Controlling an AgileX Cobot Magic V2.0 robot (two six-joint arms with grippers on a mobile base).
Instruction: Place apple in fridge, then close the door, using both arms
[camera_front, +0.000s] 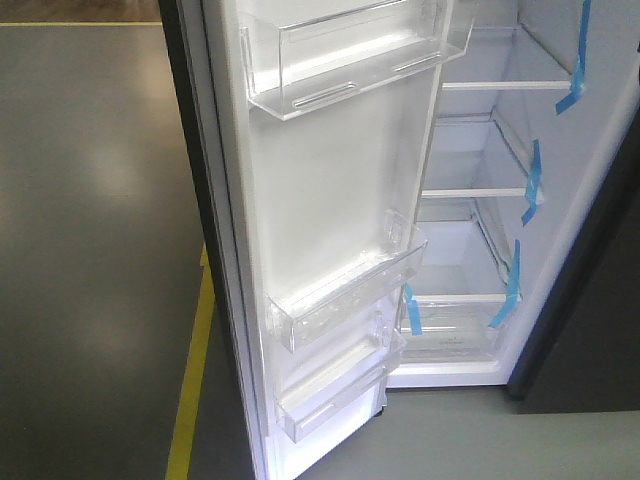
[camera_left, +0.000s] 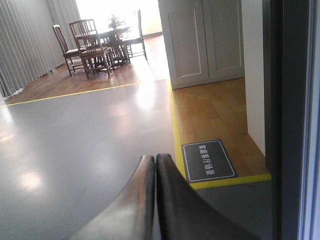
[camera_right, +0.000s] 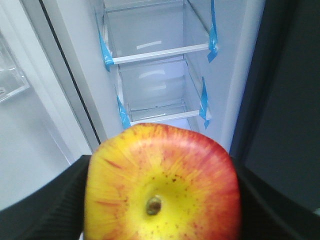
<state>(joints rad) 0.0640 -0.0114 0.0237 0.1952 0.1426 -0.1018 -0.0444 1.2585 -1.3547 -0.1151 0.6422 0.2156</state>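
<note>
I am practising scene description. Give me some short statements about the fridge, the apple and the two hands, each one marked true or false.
1. The door of the fridge stands open. True.
2. The apple lies on a shelf. False: the right hand grips the apple in front of the fridge.
3. The left hand is shut and holds nothing. True.
4. Red tape marks the shelves. False: the shelves carry blue tape.
5. The door bins are empty. True.
</note>
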